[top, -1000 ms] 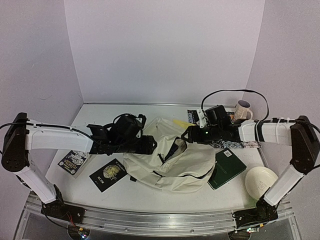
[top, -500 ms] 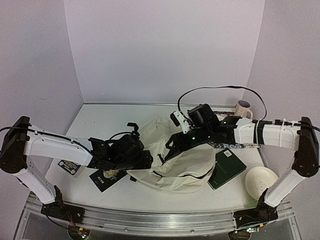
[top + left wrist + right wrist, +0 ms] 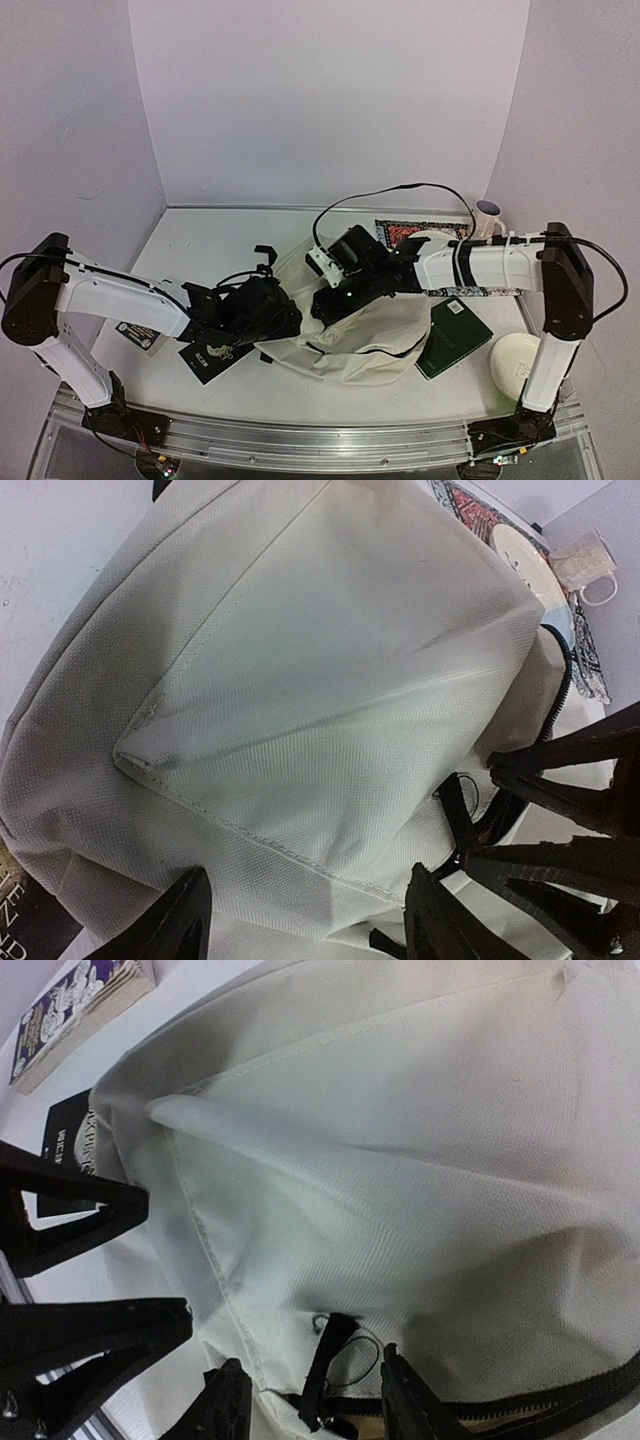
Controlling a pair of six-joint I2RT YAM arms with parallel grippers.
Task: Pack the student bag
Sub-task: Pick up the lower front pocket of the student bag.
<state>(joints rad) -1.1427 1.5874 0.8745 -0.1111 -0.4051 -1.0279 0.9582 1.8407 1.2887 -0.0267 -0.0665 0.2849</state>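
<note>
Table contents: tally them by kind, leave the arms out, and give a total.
cream backpack: 1
books: 3 (green book, black booklet, illustrated book)
mug: 1
white plates: 2
patterned cloth: 1
Total: 8

White links (image 3: 110,293), black joints (image 3: 565,290), probably black cables (image 3: 400,188).

The bag (image 3: 375,345) sits mid-table (image 3: 200,250). Left pincer (image 3: 285,318) at its left edge, right pincer (image 3: 322,303) over its rear middle. 1 booklet (image 3: 212,355) lies left of the bag, 1 book (image 3: 455,338) just beside it on the right, plate (image 3: 520,362) farther right, mug (image 3: 487,214) back right.
</note>
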